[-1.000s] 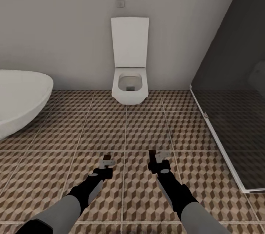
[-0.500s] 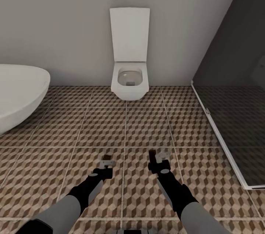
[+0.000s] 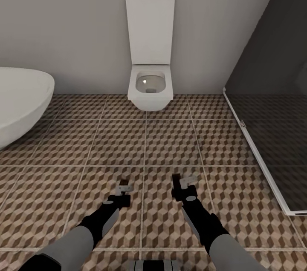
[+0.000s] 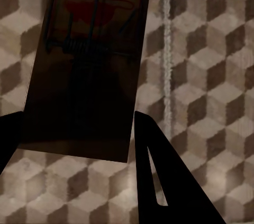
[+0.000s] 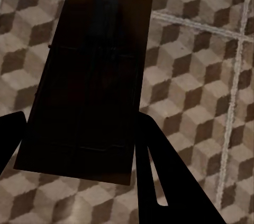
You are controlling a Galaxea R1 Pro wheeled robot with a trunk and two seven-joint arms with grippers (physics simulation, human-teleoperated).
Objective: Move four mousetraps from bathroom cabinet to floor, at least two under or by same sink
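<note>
Here each end effector pinches mousetrap: left (image 4: pixel 87 65), right (image 5: pixel 87 78); head view adds toilet (image 3: pixel 150 87).

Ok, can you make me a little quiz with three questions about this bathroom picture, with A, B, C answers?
1. Where is the toilet?
A. Against the far wall, straight ahead
B. Inside the bathtub
C. Behind the dark glass panel

2. How many mousetraps is the robot carrying?
A. None
B. Two
C. Four

3. How is the toilet lid?
A. Shut flat
B. Standing up, open
C. Broken off on the floor

Answers:
1. A: in the head view it hangs on the wall ahead, between the bathtub and the glass panel.
2. B: the left hand grips one mousetrap, and the right hand grips another mousetrap.
3. B: the lid stands upright against the wall and the bowl shows.
</note>
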